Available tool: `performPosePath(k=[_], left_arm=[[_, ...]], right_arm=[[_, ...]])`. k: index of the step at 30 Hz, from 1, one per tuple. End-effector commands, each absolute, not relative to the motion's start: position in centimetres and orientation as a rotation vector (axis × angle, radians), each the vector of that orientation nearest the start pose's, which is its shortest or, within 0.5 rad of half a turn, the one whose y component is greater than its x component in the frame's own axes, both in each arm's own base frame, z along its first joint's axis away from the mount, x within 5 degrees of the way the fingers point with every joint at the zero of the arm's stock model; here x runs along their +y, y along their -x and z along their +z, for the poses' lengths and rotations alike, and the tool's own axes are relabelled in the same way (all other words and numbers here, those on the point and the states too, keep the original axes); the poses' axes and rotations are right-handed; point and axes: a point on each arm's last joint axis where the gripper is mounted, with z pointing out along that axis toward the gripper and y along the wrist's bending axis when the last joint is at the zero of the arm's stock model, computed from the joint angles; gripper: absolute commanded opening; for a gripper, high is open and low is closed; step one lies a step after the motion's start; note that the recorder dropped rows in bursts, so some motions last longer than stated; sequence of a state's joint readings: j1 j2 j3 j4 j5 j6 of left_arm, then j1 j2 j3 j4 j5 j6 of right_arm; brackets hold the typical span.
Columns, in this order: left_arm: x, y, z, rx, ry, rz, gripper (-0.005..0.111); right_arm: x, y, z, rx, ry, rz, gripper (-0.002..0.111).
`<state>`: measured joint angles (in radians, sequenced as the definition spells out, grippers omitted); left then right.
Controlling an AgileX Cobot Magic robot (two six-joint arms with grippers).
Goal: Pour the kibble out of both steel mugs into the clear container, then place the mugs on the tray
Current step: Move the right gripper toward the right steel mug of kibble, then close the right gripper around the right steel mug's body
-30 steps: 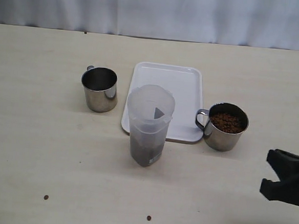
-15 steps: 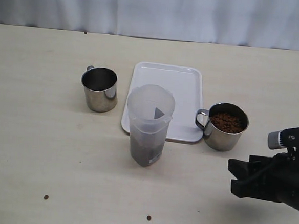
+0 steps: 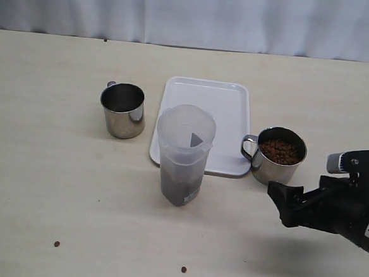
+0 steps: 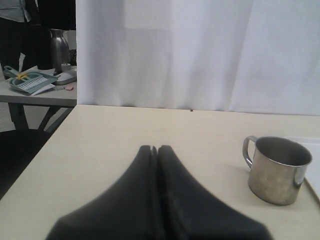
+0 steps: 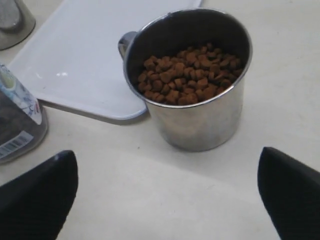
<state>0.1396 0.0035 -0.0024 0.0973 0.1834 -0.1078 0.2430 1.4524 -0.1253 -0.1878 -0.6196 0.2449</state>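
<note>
Right gripper (image 3: 283, 204) has advanced, fingers spread, toward the upright full mug (image 5: 200, 120) — handle (image 3: 248, 147) facing tray (image 3: 206, 102) — left gripper (image 4: 157, 150) closed.

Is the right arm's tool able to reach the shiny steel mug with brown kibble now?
Probably yes: the right tool stands open just in front of the shiny steel mug of brown kibble, and nothing stands between them.

Steel mug (image 5: 200, 117) holding brown kibble (image 5: 190, 75), upright on the table (image 5: 285, 85) just beside the white tray (image 5: 85, 60), clear container (image 5: 17, 122) nearby, right gripper (image 5: 167, 195) spread wide before it.
</note>
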Motion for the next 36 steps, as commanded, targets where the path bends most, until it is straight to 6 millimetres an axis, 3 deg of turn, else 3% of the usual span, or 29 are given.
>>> performPosePath(k=[1, 11, 21, 26, 36], left_arm=[[0.9, -5.5, 19.8, 1.651, 0.140, 0.103, 0.000], [0.9, -5.5, 19.8, 1.651, 0.140, 0.103, 0.000], [0.9, -5.5, 19.8, 1.651, 0.140, 0.103, 0.000], [0.9, -5.5, 19.8, 1.651, 0.140, 0.103, 0.000], [0.9, -5.5, 19.8, 1.651, 0.140, 0.103, 0.000]], right_arm=[[5.2, -18.0, 11.7, 2.174, 0.234, 0.262, 0.078], [5.7, -19.2, 10.1, 2.120, 0.216, 0.299, 0.078], [6.2, -20.7, 10.2, 2.098, 0.223, 0.311, 0.078], [6.5, -21.8, 8.6, 2.141, 0.269, 0.284, 0.090], [6.5, -23.3, 7.5, 2.143, 0.232, 0.258, 0.090]])
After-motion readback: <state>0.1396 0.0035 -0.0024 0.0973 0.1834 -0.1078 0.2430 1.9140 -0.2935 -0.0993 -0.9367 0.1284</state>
